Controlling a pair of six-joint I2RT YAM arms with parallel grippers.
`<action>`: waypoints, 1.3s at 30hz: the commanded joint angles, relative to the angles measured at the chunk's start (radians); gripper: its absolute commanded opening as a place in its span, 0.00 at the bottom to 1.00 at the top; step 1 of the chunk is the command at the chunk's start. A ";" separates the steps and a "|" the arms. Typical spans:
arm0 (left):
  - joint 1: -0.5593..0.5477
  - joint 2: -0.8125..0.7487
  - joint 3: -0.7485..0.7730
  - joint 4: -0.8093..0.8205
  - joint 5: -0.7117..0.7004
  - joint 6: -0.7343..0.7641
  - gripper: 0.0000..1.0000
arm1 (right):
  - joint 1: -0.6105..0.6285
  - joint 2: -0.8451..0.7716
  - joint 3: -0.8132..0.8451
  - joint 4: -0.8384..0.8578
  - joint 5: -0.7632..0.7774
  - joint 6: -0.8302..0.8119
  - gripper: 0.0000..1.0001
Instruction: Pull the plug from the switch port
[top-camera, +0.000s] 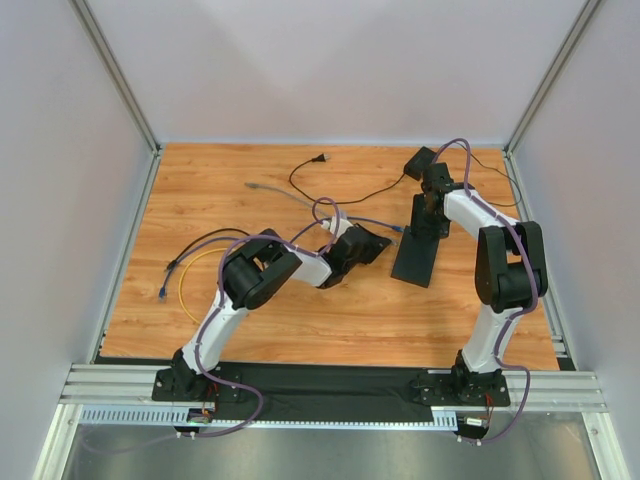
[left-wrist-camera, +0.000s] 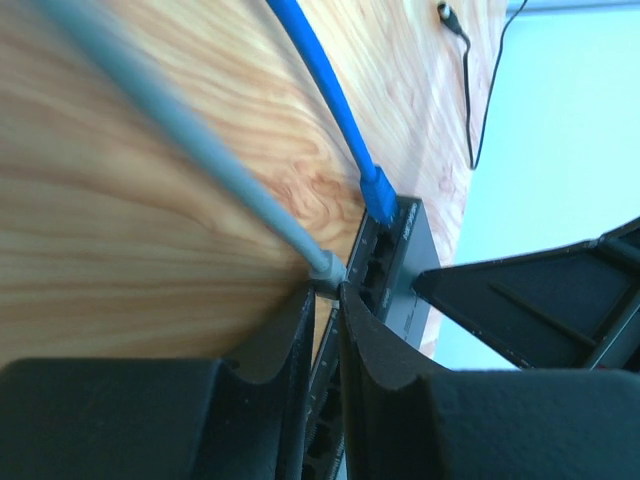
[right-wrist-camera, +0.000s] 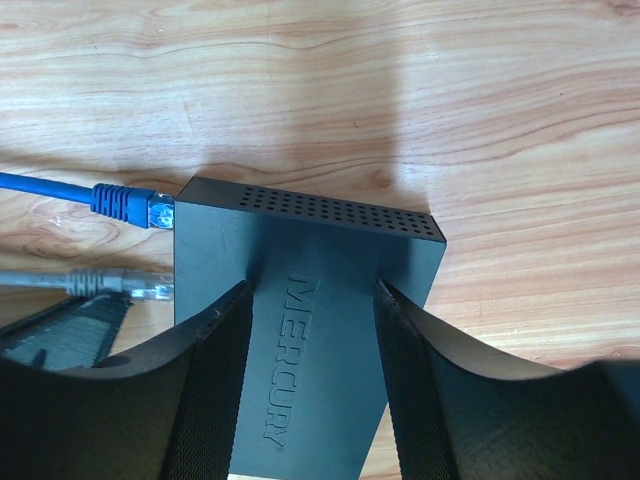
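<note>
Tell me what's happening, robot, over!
Left gripper pinching grey plug, just out. Right gripper clamping switch. Blue plug seated right beside it.

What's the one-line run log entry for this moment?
left gripper: pinching grey cable plug | right gripper: clamping flat black rectangular switch | grey cable plug: just out of port | blue cable plug: seated alongside

The word "MERCURY" stands embossed in capitals on the top face of the flat black rectangular plastic switch (right-wrist-camera: 300, 250); nothing else is legible.
</note>
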 joint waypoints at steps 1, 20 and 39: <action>0.015 -0.023 -0.041 -0.087 -0.050 0.069 0.22 | 0.008 0.056 -0.014 -0.017 0.008 -0.006 0.53; 0.019 -0.481 -0.203 -0.384 -0.129 0.513 0.17 | 0.007 0.056 -0.015 -0.016 0.002 -0.009 0.53; 0.139 -1.521 -0.757 -1.099 -0.383 0.553 0.18 | 0.033 0.079 0.005 -0.023 -0.020 -0.012 0.53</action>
